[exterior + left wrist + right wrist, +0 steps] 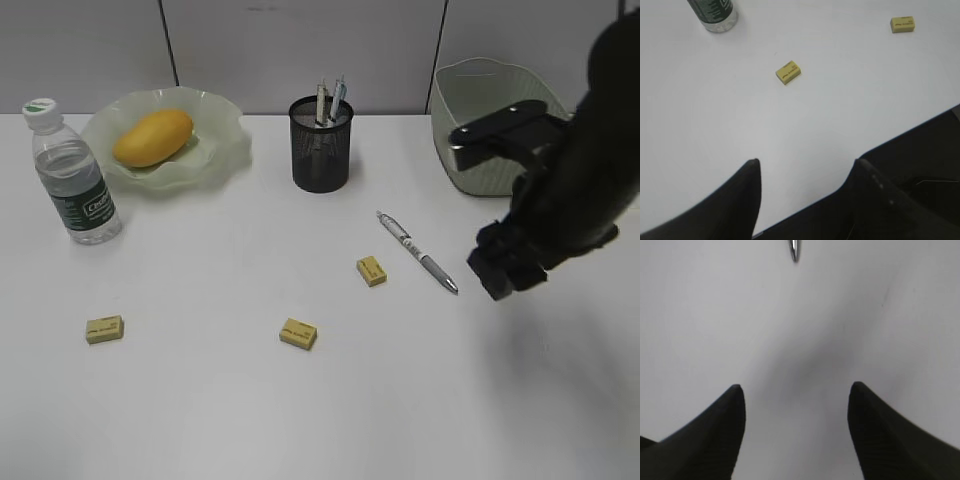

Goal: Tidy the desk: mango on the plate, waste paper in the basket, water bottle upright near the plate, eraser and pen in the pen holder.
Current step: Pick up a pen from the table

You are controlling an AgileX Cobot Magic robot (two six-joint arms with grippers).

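- Mango (152, 137) on plate (225, 150); water bottle (72, 175) upright just beside plate; no waste paper visible on desk (300, 420). Basket (480, 90) back right.
- Step in hand, judged: pen (417, 252) pickup, then pen holder (321, 145).
- Right gripper (505, 270) above desk just right of pen tip, jaws apart, empty. Right wrist view: pen tip (794, 251) only at top edge, ahead of jaws.
- Advance further, centre barrel between fingers, jaws across the pen's length, descend low before closing.
- Left gripper (807, 172) jaws apart, empty, at near desk edge; erasers (788, 72), (902, 24) ahead.
- Three erasers remain on desk; third (371, 270) near pen, risk of nudging.
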